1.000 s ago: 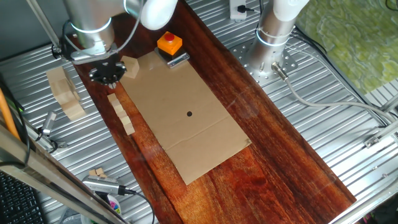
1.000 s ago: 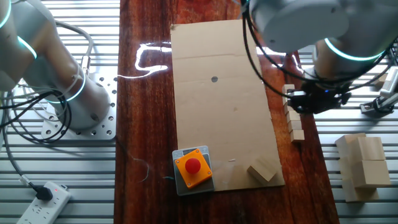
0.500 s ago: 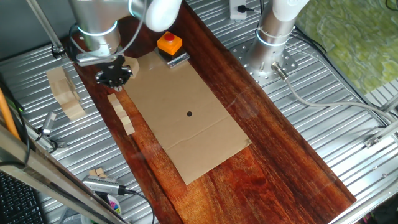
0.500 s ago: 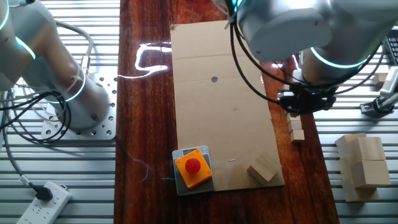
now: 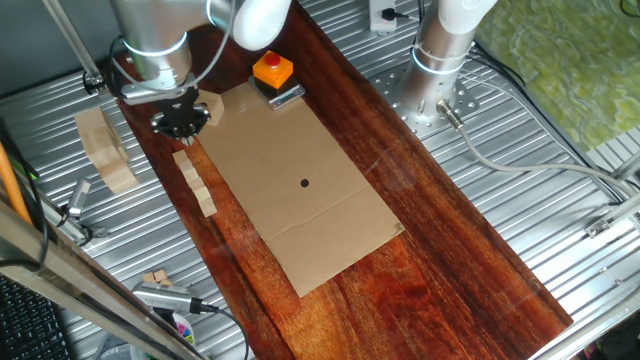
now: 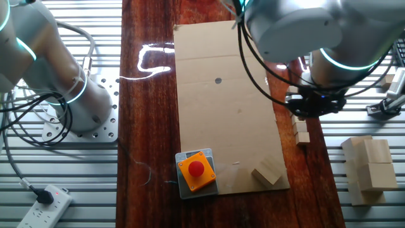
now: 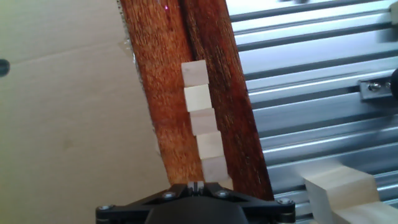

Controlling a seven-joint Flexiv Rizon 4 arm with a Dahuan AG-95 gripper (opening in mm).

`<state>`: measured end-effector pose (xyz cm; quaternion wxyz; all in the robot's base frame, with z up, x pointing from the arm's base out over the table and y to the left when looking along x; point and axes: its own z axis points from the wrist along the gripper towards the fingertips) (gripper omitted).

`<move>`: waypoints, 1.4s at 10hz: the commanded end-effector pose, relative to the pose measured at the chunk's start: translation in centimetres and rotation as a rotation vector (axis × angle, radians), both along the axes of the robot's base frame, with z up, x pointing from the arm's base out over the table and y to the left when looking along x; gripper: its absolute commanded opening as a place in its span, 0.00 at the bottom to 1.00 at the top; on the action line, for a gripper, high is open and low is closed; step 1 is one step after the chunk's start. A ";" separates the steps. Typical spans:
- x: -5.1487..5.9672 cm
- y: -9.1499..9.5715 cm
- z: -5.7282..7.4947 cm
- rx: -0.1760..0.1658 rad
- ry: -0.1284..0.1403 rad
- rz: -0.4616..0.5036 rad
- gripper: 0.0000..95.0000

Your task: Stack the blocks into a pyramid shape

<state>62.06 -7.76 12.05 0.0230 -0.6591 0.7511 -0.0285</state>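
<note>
Hand view shows the blocks (image 7: 202,124) in one line running from bottom centre toward upper middle, directly ahead of the end effector (image 7: 196,186). Whether its fingers stand apart or together, I cannot tell.

Counted on table: six small blocks (image 7: 202,121) in one row; one cardboard sheet (image 5: 300,180); one red button box (image 6: 195,170); one faceted wood chunk (image 6: 267,172).

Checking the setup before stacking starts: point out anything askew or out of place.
Nothing looks damaged or spilled. The small pale wooden blocks lie in one tidy row on the dark wood strip beside the brown cardboard sheet, none stacked yet. The faceted pale wood chunk sits tilted on the cardboard's corner near the orange-and-red button box.
</note>
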 end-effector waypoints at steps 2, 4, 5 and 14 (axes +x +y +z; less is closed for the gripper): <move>1.4 -1.3 1.9 0.013 0.025 0.032 0.00; 2.6 -1.8 3.3 0.008 0.044 0.033 0.00; 3.2 -2.0 4.0 0.000 0.052 0.043 0.00; 3.6 -2.0 4.3 0.012 0.055 0.043 0.00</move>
